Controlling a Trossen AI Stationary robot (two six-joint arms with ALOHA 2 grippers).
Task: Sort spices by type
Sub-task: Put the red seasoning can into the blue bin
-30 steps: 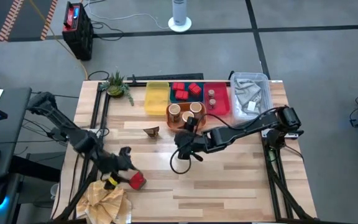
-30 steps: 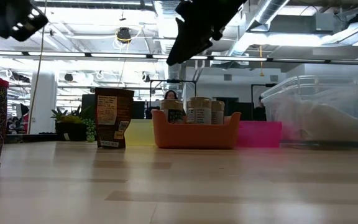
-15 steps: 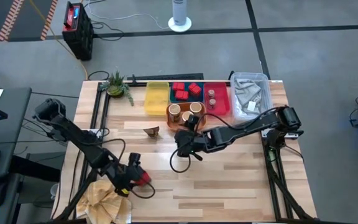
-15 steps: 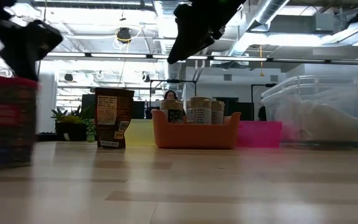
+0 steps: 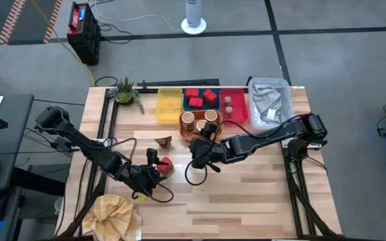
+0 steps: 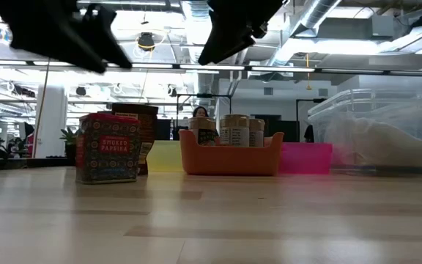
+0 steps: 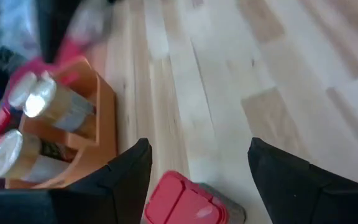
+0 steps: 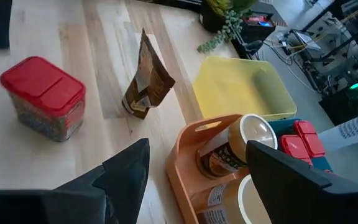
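Your left gripper (image 5: 154, 169) is clear of the red paprika tin (image 5: 165, 166) mid-table with fingers parted, apparently not clamped, probably bound for the blue tray (image 5: 200, 106), while your right gripper (image 5: 200, 152) hovers open and empty beside the orange tray (image 5: 183, 131).

Evenly and brightly lit from overhead; only faint, soft shadows on the desk (image 5: 246, 187) in the high view. Strong backlight in the low view from ceiling strip lights (image 6: 145, 66); both arms reduced to black silhouettes, left one smeared by motion blur. Red tin (image 6: 107, 148) sharp, foreground wood soft. Heavy blur across the left wrist view, glare on pale jar tops (image 7: 33, 99). Right wrist view clear, near fingers (image 8: 123, 171) dark and soft.
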